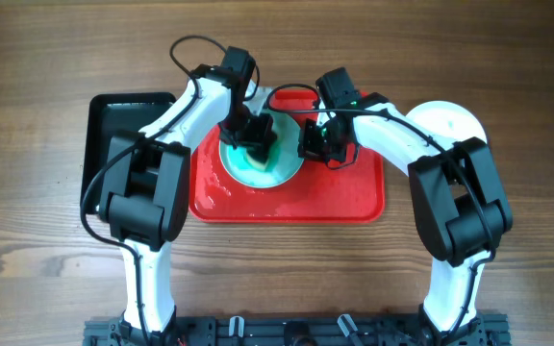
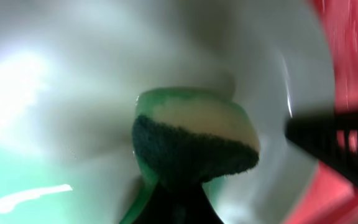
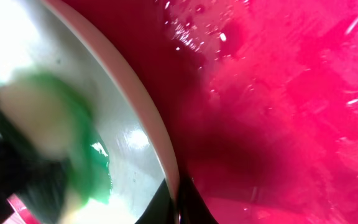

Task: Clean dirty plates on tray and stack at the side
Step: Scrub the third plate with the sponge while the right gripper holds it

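Note:
One plate point(image 1: 267, 168) with a teal-green smear lies on the red tray point(image 1: 354, 197). My left gripper point(image 1: 255, 135) is shut on a green and yellow sponge point(image 2: 194, 140) and presses it onto the plate point(image 2: 73, 93). My right gripper point(image 1: 314, 142) is shut on the plate's right rim point(image 3: 157, 134), fingers pinching it over the tray point(image 3: 278, 106). The sponge also shows blurred in the right wrist view point(image 3: 48, 130). White plates point(image 1: 450, 123) sit stacked on the table at the right, partly hidden by my right arm.
A smaller black tray point(image 1: 113, 120) sits left of the red tray, partly under my left arm. The red tray's surface is wet with droplets point(image 3: 197, 31). Wooden table point(image 1: 27, 192) lies all around.

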{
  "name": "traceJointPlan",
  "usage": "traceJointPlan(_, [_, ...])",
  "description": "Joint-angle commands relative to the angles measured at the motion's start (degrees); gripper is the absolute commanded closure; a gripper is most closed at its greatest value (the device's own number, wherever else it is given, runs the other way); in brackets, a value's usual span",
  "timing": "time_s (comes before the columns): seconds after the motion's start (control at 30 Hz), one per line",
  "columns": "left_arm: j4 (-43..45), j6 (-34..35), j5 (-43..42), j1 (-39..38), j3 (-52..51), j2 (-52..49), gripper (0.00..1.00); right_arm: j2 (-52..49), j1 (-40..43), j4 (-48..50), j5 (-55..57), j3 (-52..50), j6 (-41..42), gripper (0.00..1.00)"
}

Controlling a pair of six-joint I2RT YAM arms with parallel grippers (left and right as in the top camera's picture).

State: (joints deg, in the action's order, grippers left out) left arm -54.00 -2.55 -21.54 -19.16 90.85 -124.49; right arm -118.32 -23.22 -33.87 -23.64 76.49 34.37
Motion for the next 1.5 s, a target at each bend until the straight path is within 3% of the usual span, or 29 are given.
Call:
traceJointPlan(0.0, [-6.40,-7.61,-6.45,-0.87,-0.90,-2.19,0.96,-1.33,-0.59,0.26,-4.37,-0.11,-3.10,0.96])
traceJointPlan(0.13, [-6.32,-6.93,-6.51,-0.98,-0.90,-2.19,0.96,-1.33,-0.55,-1.46,-6.05,-0.11,-4.46,0.96])
traceJointPlan(0.23, [3.89,5.57,-5.22,-0.83,-0.90,-2.19,0.96,-1.33,-0.55,-1.57,-6.01,-0.11,-4.50,0.96])
traceJointPlan(0.33, [13.05,17.03,3.58,-1.05,-0.90,-2.19,0.96,-1.33,-0.55,-1.57,-5.81,-0.11,-4.81,0.96])
traceJointPlan(0.43, [17.35,23.19,11.08,-1.09,-0.90,-2.19,0.96,-1.33,-0.55,-1.60,-5.55,-0.11,-4.87,0.96])
traceJointPlan(0.6, [11.26,40.79,30.56,-1.09,-0.90,-2.19,0.96,-1.33,-0.55,-1.53,-5.38,-0.11,-4.76,0.96])
traceJointPlan(0.67, [6.73,44.89,32.81,-1.09,-0.90,-2.19,0.96,-1.33,-0.55,-1.51,-5.33,-0.11,-4.79,0.96])
traceJointPlan(0.87, [0.02,44.70,29.73,-1.09,-0.90,-2.19,0.96,-1.33,-0.55,-0.57,-5.31,-0.11,-4.90,0.96])
traceJointPlan(1.1, [-0.33,20.39,7.69,0.83,-0.50,-0.98,0.96,-1.33,-0.55,1.81,-5.05,-0.11,-4.50,0.96])
traceJointPlan(1.47, [-0.74,4.31,-3.08,3.30,-0.46,2.34,0.96,-1.62,-1.84,3.82,-2.08,-0.11,0.33,0.96])
